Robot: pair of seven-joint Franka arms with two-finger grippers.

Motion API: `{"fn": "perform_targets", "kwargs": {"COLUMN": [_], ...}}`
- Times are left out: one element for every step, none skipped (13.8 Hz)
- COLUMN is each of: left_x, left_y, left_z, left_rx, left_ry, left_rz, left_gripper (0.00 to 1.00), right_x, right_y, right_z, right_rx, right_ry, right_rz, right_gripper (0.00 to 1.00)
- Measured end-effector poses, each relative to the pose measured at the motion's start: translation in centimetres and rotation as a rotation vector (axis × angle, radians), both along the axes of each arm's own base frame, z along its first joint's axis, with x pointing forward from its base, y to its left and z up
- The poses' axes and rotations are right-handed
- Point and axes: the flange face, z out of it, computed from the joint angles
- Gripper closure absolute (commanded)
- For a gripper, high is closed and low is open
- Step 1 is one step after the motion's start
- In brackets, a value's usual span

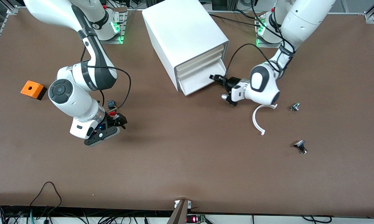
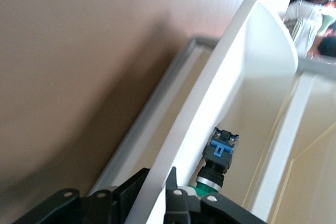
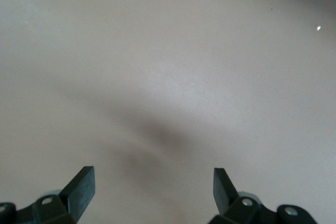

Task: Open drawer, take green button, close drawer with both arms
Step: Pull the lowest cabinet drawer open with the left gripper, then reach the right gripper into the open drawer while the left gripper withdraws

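- Two grippers, one job: right gripper (image 1: 120, 122) waits over bare table (image 1: 187, 161) toward the right arm's end, fingers spread and empty.
- Left gripper (image 1: 216, 78) is pinched shut on the drawer (image 1: 197, 81) front lip.
- Green button (image 2: 216, 160) lies inside the drawer, just past that lip, touching the inner wall; left arm is nearer.

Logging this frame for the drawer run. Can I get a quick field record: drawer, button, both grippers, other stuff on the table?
drawer: lowest drawer of the white cabinet, pulled out slightly
button: green-capped button lies inside that drawer
left gripper: left gripper shut on the drawer's front wall, fingers either side of it
right gripper: right gripper open, over bare table toward the right arm's end, waiting
other: orange box; white curved piece; two small metal parts
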Motion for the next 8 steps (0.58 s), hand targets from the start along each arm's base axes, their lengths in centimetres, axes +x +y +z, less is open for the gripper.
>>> {"fn": "perform_targets", "kwargs": {"left_x": [1.4,2.2,2.9,3.5,3.8,4.3,4.8,5.6], "left_y": [1.7,3.0,3.8,4.3,4.5,4.8,5.3,6.0], "left_z": [0.4,0.4,0.6,0.8,0.9,1.1,1.3,1.4], "left_rx": [0.001,0.007,0.013,0.02,0.024,0.03,0.036,0.06], "left_ry": [-0.027,-0.045,-0.06,-0.073,-0.082,-0.094,-0.106,-0.132], "left_rz": [0.026,0.042,0.049,0.049,0.051,0.052,0.059,0.084], "left_gripper": [1.0,1.0,1.0,0.98,0.8,0.01,0.0,0.0], "right_x": [0.2,0.5,0.7,0.8,0.9,0.9,0.5,-0.1], "right_y": [0.0,0.1,0.2,0.5,1.0,1.7,3.0,4.9], "right_z": [0.9,2.1,3.4,4.5,5.4,6.2,6.9,7.4], "right_rx": [-0.004,-0.007,-0.008,-0.008,-0.005,-0.003,0.0,0.001], "right_ry": [0.007,0.013,0.016,0.014,0.007,0.001,0.003,0.009], "right_rz": [0.0,0.001,0.004,0.008,0.016,0.029,0.05,0.08], "right_gripper": [0.0,0.0,0.0,0.0,0.0,0.0,0.0,0.0]}}
